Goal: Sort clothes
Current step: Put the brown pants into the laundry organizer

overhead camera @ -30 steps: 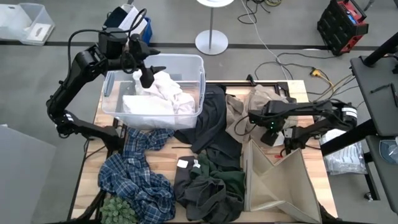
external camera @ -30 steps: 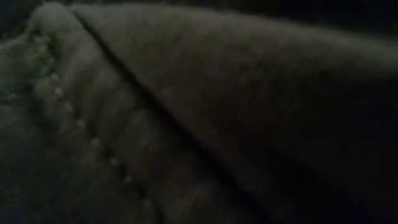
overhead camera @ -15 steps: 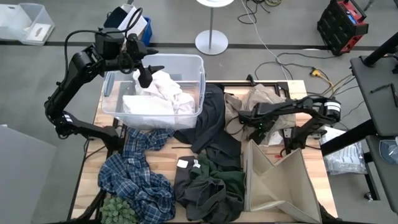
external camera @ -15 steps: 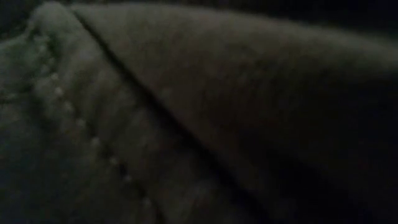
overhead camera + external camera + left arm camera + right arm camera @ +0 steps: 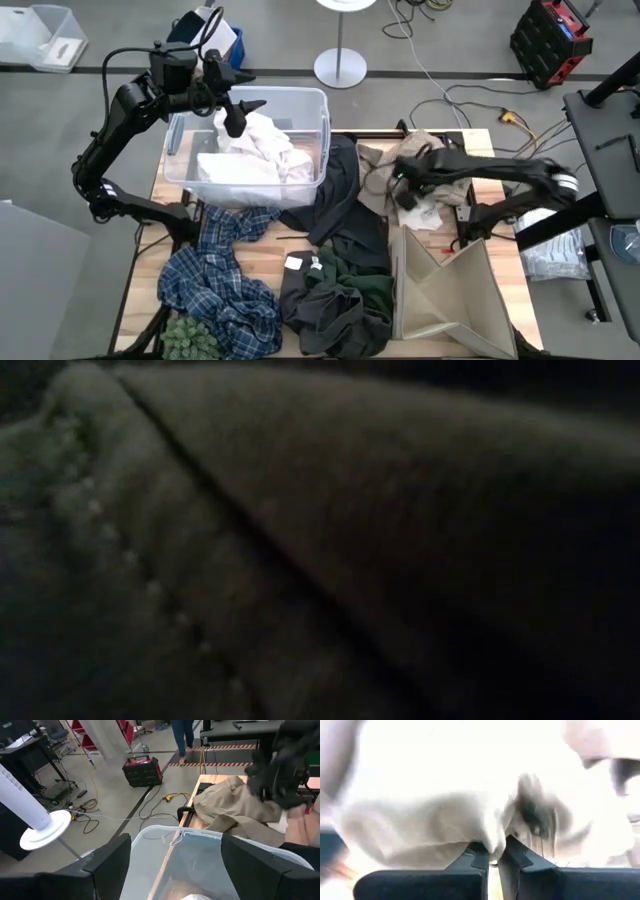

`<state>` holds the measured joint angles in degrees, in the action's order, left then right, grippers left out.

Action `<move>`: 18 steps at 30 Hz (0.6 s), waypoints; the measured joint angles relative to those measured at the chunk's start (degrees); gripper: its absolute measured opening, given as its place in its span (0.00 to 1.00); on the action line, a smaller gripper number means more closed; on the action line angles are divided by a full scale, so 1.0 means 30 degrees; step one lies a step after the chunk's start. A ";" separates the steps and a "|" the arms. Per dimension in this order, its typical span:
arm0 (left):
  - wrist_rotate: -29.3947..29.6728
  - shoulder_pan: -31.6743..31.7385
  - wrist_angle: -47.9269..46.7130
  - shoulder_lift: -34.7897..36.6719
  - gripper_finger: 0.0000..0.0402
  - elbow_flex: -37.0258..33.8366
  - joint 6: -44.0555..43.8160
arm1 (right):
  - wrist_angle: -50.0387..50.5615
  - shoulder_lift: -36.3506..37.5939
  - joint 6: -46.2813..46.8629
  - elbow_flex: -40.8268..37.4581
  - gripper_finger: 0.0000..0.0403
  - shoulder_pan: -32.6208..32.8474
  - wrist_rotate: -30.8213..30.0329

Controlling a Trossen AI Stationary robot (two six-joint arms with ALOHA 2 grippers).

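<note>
The clothes lie in heaps: white ones (image 5: 255,160) in a clear bin (image 5: 318,140) at the far left, and a blue-and-white plaid one (image 5: 215,285) at the near left. Dark ones (image 5: 340,200) and a dark green one (image 5: 350,300) lie in the middle. A beige one (image 5: 425,158) lies at the far right. My left gripper (image 5: 238,112) hangs open above the bin (image 5: 200,850), holding nothing. My right gripper (image 5: 403,188) is over the beige garment, shut on its pale cloth (image 5: 445,815). My right gripper pinches a raised fold of the pale cloth (image 5: 492,840) between its two fingertips (image 5: 477,857). The arm reaches in from the table's right side, low over the heap. The rest of the garment lies slack on the table around the fingers.
A beige open box (image 5: 445,290) stands at the near right, close under my right arm. A small green plant (image 5: 190,340) sits at the near left corner. Dark cloth (image 5: 320,540) fills the low view. Cables and a red case (image 5: 142,770) lie on the floor beyond the table.
My right gripper has moved toward the table's left edge and a little toward the far edge, rising and shutting on the beige garment. That garment's cloth has bunched up around the gripper.
</note>
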<state>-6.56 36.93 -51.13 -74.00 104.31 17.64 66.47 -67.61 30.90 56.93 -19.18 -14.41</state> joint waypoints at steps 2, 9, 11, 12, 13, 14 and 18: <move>-0.0223 -0.0016 0.0127 0.0000 0.71 0.0000 -0.0143 | -0.0146 0.1857 0.1158 0.1221 0.03 -0.0034 -0.0625; -0.1659 -0.0129 0.1998 -0.0007 0.71 0.0000 -0.0872 | -0.3573 0.5831 0.0896 0.4539 0.02 0.0044 -0.1887; -0.1656 -0.0277 0.2809 -0.0007 0.71 0.0000 -0.1032 | -0.6225 0.6365 -0.0555 0.5455 0.02 0.0056 -0.1785; -0.1659 -0.0330 0.3182 0.0006 0.71 0.0000 -0.1131 | -0.7502 0.6498 -0.1329 0.5933 0.02 0.0058 -0.1633; -0.1661 -0.0401 0.3528 0.0038 0.71 0.0000 -0.1249 | -0.8574 0.6573 -0.2044 0.6426 0.02 0.0058 -0.1255; -0.1667 -0.0477 0.3821 0.0055 0.71 0.0020 -0.1348 | -0.9428 0.6600 -0.2818 0.6908 0.02 0.0051 -0.0774; -0.1663 -0.0899 0.4049 0.0044 0.71 0.0820 -0.2158 | -1.1759 0.6315 -0.4758 0.8724 0.02 0.0051 0.3153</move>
<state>-11.55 34.23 -38.98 -73.87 106.77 11.17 31.19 -48.67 16.63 83.10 -19.03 -4.95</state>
